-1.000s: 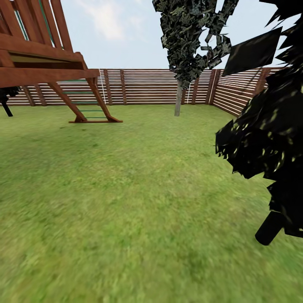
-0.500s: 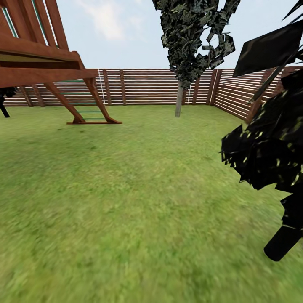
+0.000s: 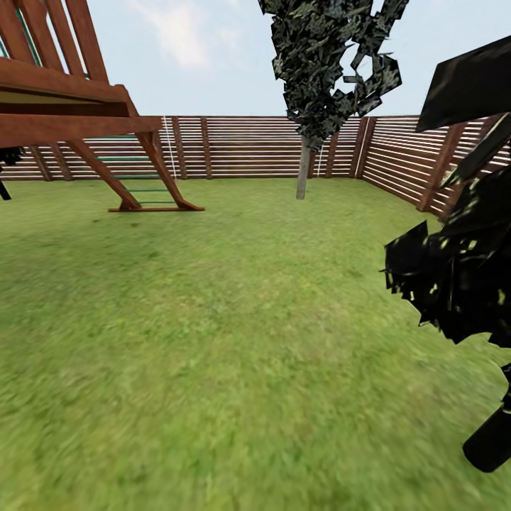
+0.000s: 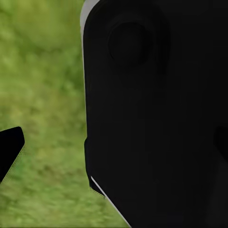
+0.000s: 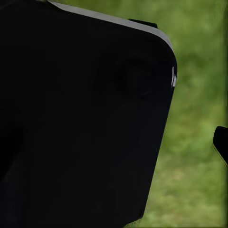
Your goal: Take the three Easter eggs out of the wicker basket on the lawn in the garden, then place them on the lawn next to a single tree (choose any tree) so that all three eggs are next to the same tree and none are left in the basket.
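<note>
Green lawn [image 3: 234, 341] spreads from the near edge of the head view to the brown slat fence [image 3: 248, 145] at the far side, and no basket or eggs lie on it, so I judge the robot is on its way across the garden, either searching for the wicker basket or travelling between basket and tree. One tree [image 3: 304, 167] stands far off just before the fence, its thin pale trunk under dark angular leaves. A wooden play frame [image 3: 78, 121] with a ladder rises at the far left. Dark foliage [image 3: 461, 277] of a much nearer plant crowds the right edge, cut off by the frame, with a black cylindrical shape low at the near right that I cannot identify. Each wrist view is mostly blocked by a close black rounded body over blurred grass, so whether either end effector is released, clenched or carrying an egg cannot be told. Next the base likely needs to turn until the basket comes into sight.
</note>
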### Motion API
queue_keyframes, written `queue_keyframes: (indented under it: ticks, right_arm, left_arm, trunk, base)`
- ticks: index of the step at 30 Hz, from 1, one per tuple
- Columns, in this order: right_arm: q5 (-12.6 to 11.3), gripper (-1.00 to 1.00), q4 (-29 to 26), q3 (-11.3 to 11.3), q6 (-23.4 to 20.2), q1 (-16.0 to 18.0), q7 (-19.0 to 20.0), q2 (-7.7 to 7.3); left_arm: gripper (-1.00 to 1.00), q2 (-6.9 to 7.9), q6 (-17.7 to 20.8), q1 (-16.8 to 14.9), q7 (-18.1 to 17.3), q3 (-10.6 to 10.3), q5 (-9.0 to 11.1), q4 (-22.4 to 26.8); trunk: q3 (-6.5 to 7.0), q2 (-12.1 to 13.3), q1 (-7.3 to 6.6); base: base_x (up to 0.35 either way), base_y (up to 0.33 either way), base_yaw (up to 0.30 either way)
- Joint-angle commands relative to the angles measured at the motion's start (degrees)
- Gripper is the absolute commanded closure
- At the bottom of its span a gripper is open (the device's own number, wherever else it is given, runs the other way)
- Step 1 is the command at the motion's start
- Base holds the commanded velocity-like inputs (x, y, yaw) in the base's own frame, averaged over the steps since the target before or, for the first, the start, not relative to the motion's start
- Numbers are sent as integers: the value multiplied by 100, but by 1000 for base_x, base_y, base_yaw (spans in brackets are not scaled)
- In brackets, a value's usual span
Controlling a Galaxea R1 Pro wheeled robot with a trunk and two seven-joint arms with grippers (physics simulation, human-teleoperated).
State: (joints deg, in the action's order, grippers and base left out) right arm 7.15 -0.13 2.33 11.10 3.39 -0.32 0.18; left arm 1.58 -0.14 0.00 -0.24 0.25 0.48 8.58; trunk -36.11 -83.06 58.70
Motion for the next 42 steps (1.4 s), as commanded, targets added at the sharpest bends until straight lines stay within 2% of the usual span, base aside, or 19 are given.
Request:
queue_keyframes:
  ticks: [1, 42]
  right_arm:
    - [24, -100, 4, 18, 15, 3, -3, 0]
    - [24, -100, 4, 20, 15, 0, -3, 0]
  left_arm:
    - [-100, 0, -1, 0, -3, 2, 5, 6]
    - [-100, 0, -3, 0, -3, 2, 5, 5]
  trunk:
    - [-4, -2, 3]
    - [-4, -2, 3]
  base:
    - [322, 0, 0]
    - [323, 0, 0]
